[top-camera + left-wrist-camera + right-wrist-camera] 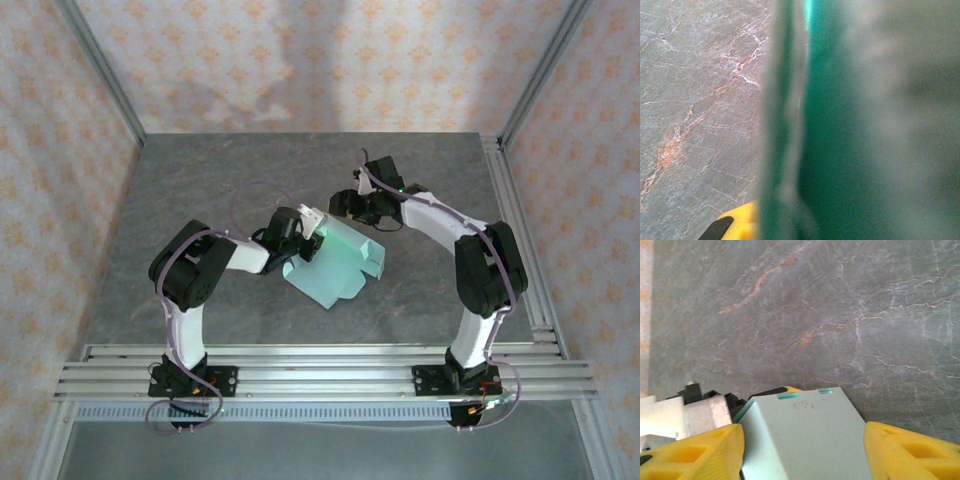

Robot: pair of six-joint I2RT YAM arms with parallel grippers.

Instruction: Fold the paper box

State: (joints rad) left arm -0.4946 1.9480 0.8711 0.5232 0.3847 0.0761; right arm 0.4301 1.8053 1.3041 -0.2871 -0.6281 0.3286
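The paper box (338,265) is a pale mint-green card, partly folded, lying at the middle of the grey marbled table (200,180). My left gripper (307,228) is shut on its upper left edge. In the left wrist view the blurred green card (840,130) stands edge-on right against the camera, with one yellow finger (740,222) showing beside it. My right gripper (347,205) hovers just behind the box. Its yellow fingers (705,452) are open on either side of a folded panel of the box (810,440), which has two small slots along its far edge.
The left gripper's white and black body (687,412) sits close to the right gripper's left finger. Patterned walls (320,60) enclose the table, and an aluminium rail frame (320,365) runs along the near edge by the arm bases.
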